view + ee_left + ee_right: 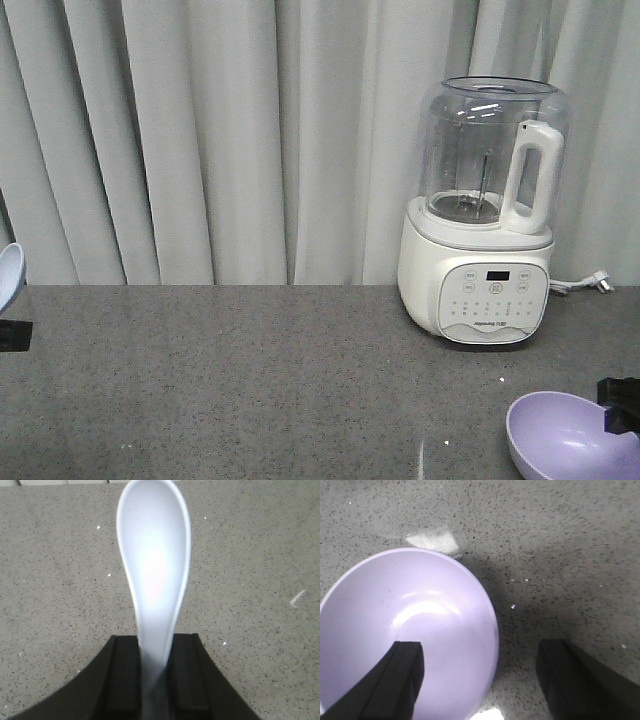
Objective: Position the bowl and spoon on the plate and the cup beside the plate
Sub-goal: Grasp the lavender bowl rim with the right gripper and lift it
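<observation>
At the near right of the gray counter [250, 380], the right gripper [481, 652] has its fingers spread wide, one inside the purple bowl [420, 615] and one outside its rim. The left gripper [155, 677] is clamped on the pale spoon [155, 570] by its handle, at the counter's left edge. Farther back stands a white blender [485, 260].

Front view: raised above the counter [250, 380], looking slightly down, facing the curtain [200, 140] and blender [485, 215], mid distance. Left wrist view: looks down along the left gripper [154, 652] at the counter, very near, spoon [155, 565] fills the centre. Right wrist view: steep look down past the right gripper [480, 650], close over the bowl [430, 625]. Shared: front view catches the spoon at its left edge and the bowl at bottom right.
</observation>
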Controlling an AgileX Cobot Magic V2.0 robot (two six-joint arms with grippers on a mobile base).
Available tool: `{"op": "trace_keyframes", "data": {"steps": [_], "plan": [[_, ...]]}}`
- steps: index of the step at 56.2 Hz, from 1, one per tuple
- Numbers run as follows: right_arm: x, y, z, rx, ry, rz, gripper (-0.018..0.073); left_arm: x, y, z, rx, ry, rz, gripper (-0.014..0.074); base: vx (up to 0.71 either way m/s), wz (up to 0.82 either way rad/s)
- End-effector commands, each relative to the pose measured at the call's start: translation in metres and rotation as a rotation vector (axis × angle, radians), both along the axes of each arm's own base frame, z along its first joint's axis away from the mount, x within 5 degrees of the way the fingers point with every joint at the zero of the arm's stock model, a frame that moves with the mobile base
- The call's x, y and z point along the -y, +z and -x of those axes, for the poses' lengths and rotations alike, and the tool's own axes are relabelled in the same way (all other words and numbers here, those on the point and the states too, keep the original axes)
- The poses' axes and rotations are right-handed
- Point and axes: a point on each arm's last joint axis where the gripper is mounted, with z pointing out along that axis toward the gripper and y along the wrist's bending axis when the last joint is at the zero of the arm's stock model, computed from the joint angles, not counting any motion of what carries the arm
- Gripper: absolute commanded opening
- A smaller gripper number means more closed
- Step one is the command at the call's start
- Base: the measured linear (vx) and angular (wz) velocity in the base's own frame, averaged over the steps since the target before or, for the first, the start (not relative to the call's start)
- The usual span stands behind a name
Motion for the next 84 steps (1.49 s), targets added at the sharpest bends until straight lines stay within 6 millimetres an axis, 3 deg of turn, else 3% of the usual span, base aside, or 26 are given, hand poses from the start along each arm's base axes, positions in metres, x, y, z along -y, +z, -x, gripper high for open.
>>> {"op": "trace_keyframes", "data": {"steps": [1,15,20,26,28,36,43,55,64,68,77,84], "plan": [[0.004,0.007,-0.012,0.057,-0.003,0.014,0.0519,0.002,0.021,0.003,0.115,-0.011,0.021,-0.0006,0.00,0.00],[0.008,-0.029,-0.031,-0.038,-0.001,0.001,0.0444,0.002,0.021,0.003,0.115,-0.011,0.021,-0.0006,0.00,0.00],[0.009,-0.033,-0.034,-0.032,-0.003,0.003,0.0306,0.002,0.021,0.003,0.115,-0.012,0.020,-0.0006,0.00,0.00],[0.010,-0.032,-0.035,-0.019,0.023,0.025,0.0047,0.002,0.021,0.003,0.116,-0.013,0.009,-0.0006,0.00,0.00],[0.010,-0.031,-0.035,-0.015,0.034,0.032,-0.0019,0.002,0.021,0.003,0.116,-0.012,0.009,-0.0006,0.00,0.00],[0.008,-0.017,-0.029,0.024,0.082,0.071,-0.0013,0.002,0.021,0.003,0.116,-0.012,0.009,-0.0006,0.00,0.00],[-0.004,0.022,-0.016,0.182,0.184,0.146,-0.0012,0.001,0.021,0.004,0.115,-0.012,0.008,-0.0006,0.00,0.00],[-0.048,0.099,0.034,0.519,0.439,0.272,-0.0012,-0.001,0.022,0.025,0.165,-0.029,-0.007,-0.0006,0.00,0.00],[-0.068,0.135,0.078,0.713,0.501,0.231,-0.0011,-0.006,0.012,0.059,0.246,-0.025,0.008,-0.0006,0.00,0.00],[-0.073,0.138,0.097,0.801,0.498,0.198,-0.0010,-0.008,0.006,0.078,0.284,-0.030,0.003,-0.0006,0.00,0.00],[-0.076,0.112,0.135,0.899,0.485,0.167,-0.0009,-0.014,-0.002,0.123,0.432,-0.036,0.007,-0.0006,0.00,0.00],[-0.073,0.104,0.161,0.964,0.458,0.182,-0.0010,-0.018,-0.008,0.150,0.521,-0.034,0.025,-0.0006,0.00,0.00]]}}
